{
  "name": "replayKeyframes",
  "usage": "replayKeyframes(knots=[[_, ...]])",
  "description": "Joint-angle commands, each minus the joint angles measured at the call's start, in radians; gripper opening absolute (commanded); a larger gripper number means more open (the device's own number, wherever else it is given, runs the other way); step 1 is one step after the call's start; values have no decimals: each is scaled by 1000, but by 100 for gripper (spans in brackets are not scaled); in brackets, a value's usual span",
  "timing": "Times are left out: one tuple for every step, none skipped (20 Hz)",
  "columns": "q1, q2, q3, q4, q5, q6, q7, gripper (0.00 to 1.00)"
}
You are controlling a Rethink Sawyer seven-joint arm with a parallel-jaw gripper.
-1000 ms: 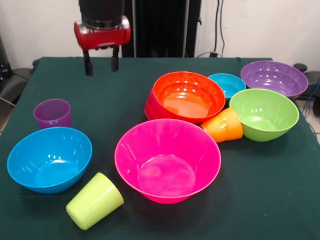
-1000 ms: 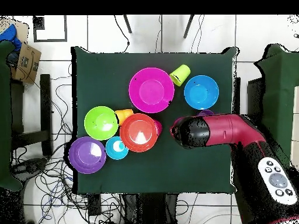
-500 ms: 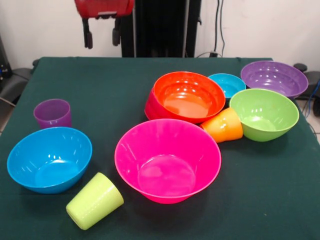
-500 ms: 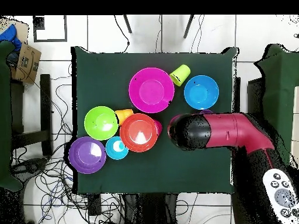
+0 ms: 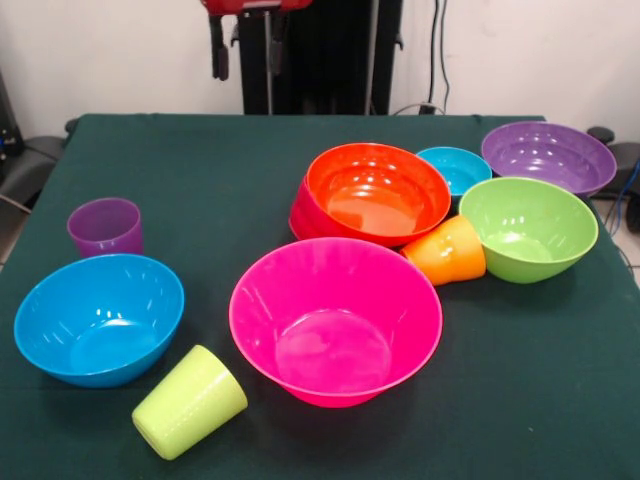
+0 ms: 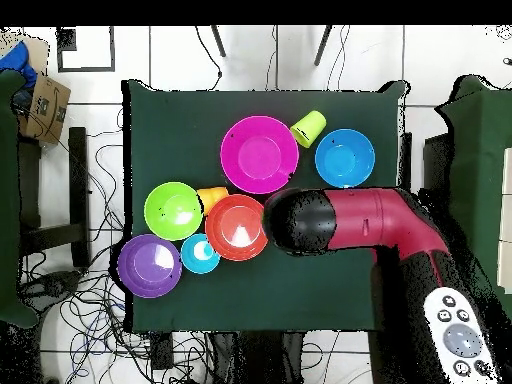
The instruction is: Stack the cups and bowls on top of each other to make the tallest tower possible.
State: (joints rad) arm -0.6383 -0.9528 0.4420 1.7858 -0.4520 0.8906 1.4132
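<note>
My gripper (image 5: 247,45) hangs open and empty at the top edge, high above the table's middle. The wide orange bowl (image 5: 378,190) sits tilted on the small red bowl (image 5: 298,212). The big pink bowl (image 5: 335,320) stands alone in front of them. The orange cup (image 5: 447,252) lies on its side between the orange and lime green bowl (image 5: 527,228). The purple cup (image 5: 105,227) stands upright at the left. The lime green cup (image 5: 188,402) lies on its side by the blue bowl (image 5: 98,317). In the overhead view the arm (image 6: 340,220) covers the gripper and the purple cup.
The small light blue bowl (image 5: 453,167) and the purple bowl (image 5: 548,155) stand at the far right. The dark green cloth (image 5: 200,170) covers the table. In the overhead view cables lie on the floor and a cardboard box (image 6: 42,108) sits at the left.
The gripper has risen and moved right in the front view, still open. In the overhead view the arm's head has slid left toward the orange bowl. No cup or bowl has moved.
</note>
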Motion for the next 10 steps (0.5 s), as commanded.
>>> replayKeyframes(knots=[[59, 79, -53, 7, 6, 39, 152, 100], [65, 100, -52, -14, 4, 45, 146, 100], [69, 111, -52, -26, 3, 50, 141, 100], [73, 123, -50, -41, 5, 57, 134, 100], [75, 132, -51, -55, 10, 69, 130, 100], [79, 141, -50, -68, 13, 76, 126, 100], [83, 147, -53, -76, 13, 85, 127, 100], [90, 151, -55, -89, 16, 93, 129, 100], [96, 153, -57, -99, 19, 103, 132, 100], [101, 159, -58, -107, 25, 103, 140, 100]])
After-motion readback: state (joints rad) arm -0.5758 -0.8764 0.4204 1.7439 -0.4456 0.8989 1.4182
